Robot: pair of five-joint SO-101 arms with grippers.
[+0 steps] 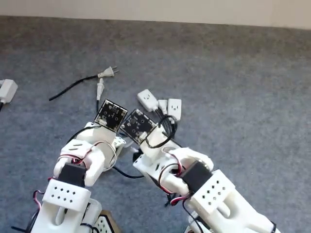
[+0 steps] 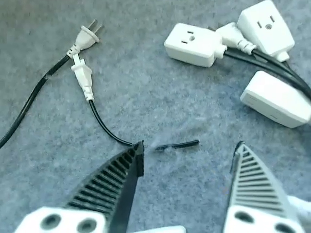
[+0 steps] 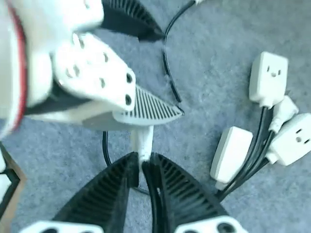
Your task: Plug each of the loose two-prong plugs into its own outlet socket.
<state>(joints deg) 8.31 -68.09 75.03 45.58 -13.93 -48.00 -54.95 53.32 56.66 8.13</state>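
The left claw (image 2: 189, 146) is spread wide open above the grey carpet (image 2: 160, 204). Part of a black cord (image 2: 177, 144) is seen lying on the carpet between its ribbed fingertips. The right claw (image 3: 143, 158) is closed on a white plug (image 3: 142, 138), which is pinched between the two black fingers just beside the left claw's grey finger.

In the high view, two loose plugs are found between eleven and twelve o'clock from the left arm's wrist. The far plug (image 1: 108, 73) is shown with both prongs pointing right, between two and three o'clock, and the near plug (image 1: 100, 88) is laid against its cord end. Both are apart from either claw.

Three white sockets are clustered at about one o'clock from the right arm's wrist, joined by black leads. The first socket (image 2: 192, 44) and the second socket (image 2: 266, 26) are turned slots up. The third socket (image 2: 274, 99) is turned so that its slots cannot be made out. A white block (image 1: 7, 90) is seen at the nine o'clock edge of the carpet.
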